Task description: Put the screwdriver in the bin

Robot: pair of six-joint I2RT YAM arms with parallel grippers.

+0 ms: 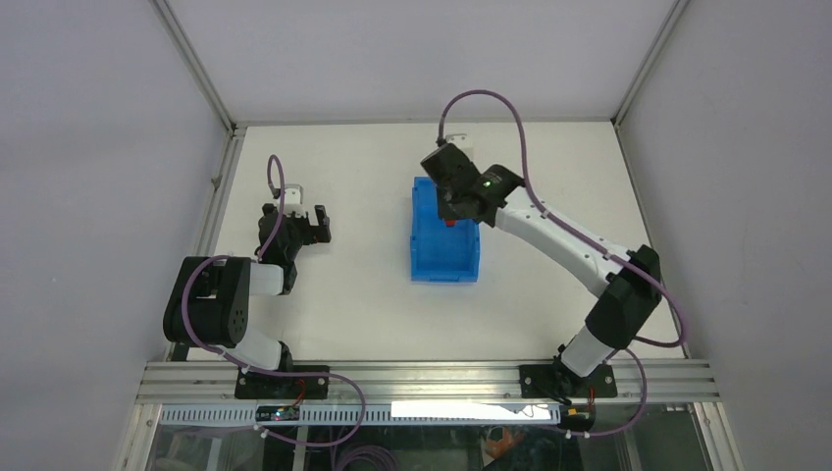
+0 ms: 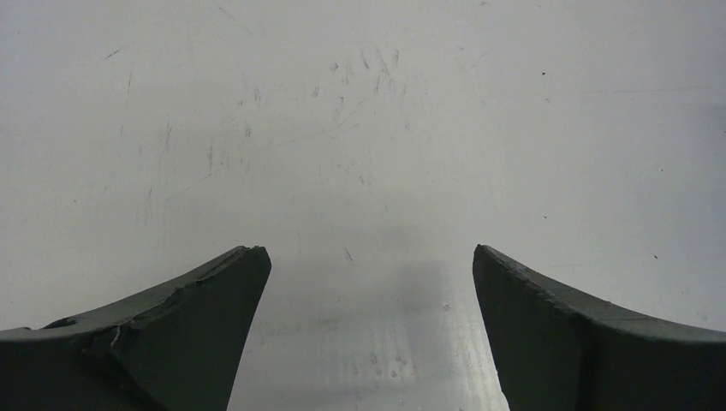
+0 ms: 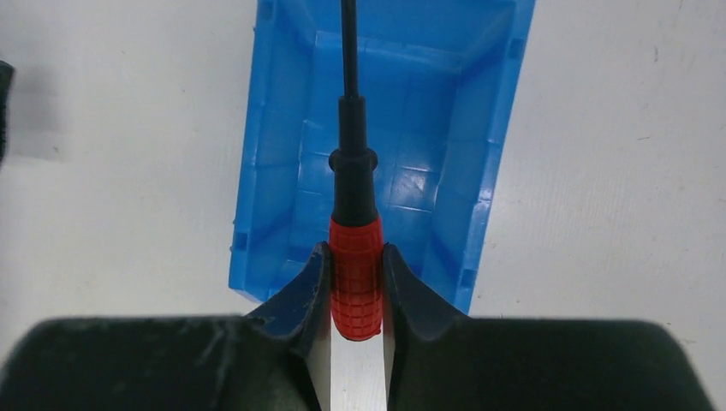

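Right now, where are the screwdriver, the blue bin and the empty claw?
screwdriver [image 3: 355,248]: right wrist view, on its red handle.
blue bin [image 3: 272,171]: right wrist view, on the wall at the picture's left.
left gripper [image 2: 368,253]: left wrist view, midway between its open fingertips; this is the empty claw.

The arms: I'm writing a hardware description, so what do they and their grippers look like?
The left arm and right arm have white links with bulky black joint housings and looping purple cables. A small green light glows near the right wrist. The left gripper and right gripper have dark, curved, tapering fingers.
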